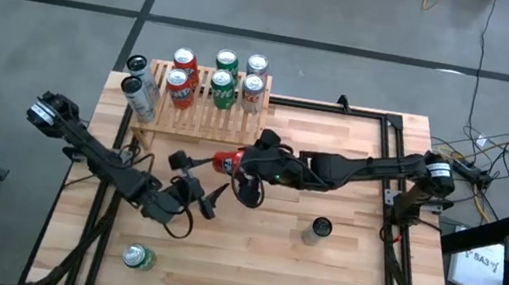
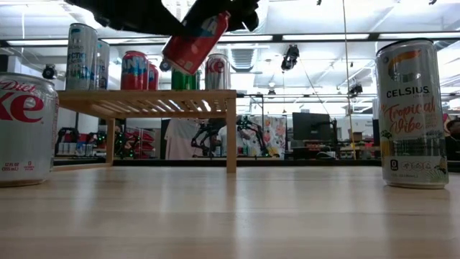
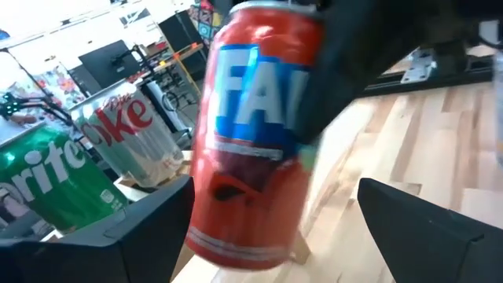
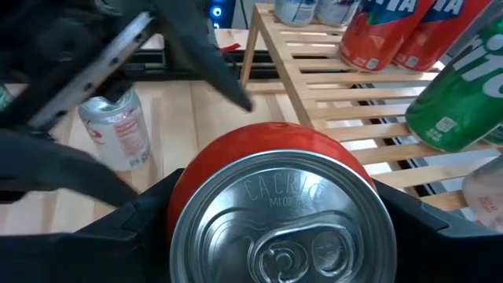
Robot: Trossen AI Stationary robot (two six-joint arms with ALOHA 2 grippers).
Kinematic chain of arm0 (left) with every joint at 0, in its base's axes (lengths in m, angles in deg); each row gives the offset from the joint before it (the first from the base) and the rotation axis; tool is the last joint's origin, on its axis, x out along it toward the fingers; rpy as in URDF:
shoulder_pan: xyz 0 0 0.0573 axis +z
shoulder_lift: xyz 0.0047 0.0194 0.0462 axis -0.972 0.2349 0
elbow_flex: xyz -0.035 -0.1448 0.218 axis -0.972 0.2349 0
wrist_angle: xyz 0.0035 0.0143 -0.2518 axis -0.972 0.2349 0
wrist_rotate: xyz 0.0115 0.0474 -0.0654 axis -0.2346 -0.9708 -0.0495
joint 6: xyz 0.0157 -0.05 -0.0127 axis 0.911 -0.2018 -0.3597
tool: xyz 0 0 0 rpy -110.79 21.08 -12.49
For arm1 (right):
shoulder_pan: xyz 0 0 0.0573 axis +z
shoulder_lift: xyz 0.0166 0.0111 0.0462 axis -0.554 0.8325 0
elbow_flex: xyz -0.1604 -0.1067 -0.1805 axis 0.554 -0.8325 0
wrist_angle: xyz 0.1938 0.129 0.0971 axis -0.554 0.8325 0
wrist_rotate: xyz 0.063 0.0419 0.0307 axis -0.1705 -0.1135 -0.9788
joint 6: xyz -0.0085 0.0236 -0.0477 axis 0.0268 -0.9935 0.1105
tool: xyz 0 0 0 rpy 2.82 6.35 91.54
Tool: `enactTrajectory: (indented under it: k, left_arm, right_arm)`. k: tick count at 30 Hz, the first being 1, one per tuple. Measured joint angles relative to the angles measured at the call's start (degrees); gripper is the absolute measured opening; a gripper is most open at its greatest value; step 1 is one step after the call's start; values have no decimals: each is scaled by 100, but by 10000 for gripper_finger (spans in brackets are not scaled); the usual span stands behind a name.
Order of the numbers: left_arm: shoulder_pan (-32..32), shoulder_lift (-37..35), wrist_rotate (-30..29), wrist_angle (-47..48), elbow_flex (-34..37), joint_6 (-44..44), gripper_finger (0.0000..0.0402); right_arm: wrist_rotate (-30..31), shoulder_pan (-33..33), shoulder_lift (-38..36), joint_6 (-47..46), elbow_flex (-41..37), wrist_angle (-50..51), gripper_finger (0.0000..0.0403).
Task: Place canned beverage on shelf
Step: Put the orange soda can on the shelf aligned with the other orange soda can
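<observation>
From the high view, I see the red can (image 1: 224, 161) carried in the air just off the front edge of the shelf (image 1: 200, 114), which sits at the worktop's far left corner with eight cans already on it; the right gripper (image 1: 247, 167) reaches in from the right edge and is clamped on that can, while the left gripper (image 1: 197, 176) sits just beside it, toward the left front of the worktop. I judge this a handover, since the left arm has the cleaner line to the slats. A Diet Coke can (image 1: 137, 257) stands near the front left corner and a tall can (image 1: 319, 229) stands right of centre. In the low view, the red can (image 2: 195, 42) hangs tilted above the table, higher than the shelf (image 2: 147, 103) top, so it should clear the edge. Through the left wrist view, the left gripper (image 3: 271, 224) has its fingers (image 3: 416, 224) well apart, either side of the red can (image 3: 255, 134) without gripping it. Through the right wrist view, the right gripper (image 4: 267, 206) hugs the red can (image 4: 271, 208) lid-on, its dark fingers (image 4: 137, 224) pressed against both sides, with the shelf (image 4: 330, 86) slats just ahead.
</observation>
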Motion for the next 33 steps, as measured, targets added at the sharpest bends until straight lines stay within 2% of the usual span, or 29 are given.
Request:
enactTrajectory:
  k: [5,10,16,24,30,33]
  left_arm:
    - [204,-1,97,-6,69,-75,343]
    - [422,108,488,-11,76,-55,343]
    - [570,371,493,-134,45,-74,340]
    - [572,514,323,-146,-45,-74,273]
    - [546,472,268,-154,-47,-137,273]
    - [488,463,129,-218,-47,-251,273]
  right_arm:
    - [-24,36,2,-31,0,-21,282]
    - [-16,36,3,-36,-2,54,282]
    - [-14,33,20,-42,-13,73,282]
    - [-24,34,33,-15,-13,87,282]
    - [-58,34,31,-15,-13,57,282]
    - [-53,35,31,-6,-13,-62,321]
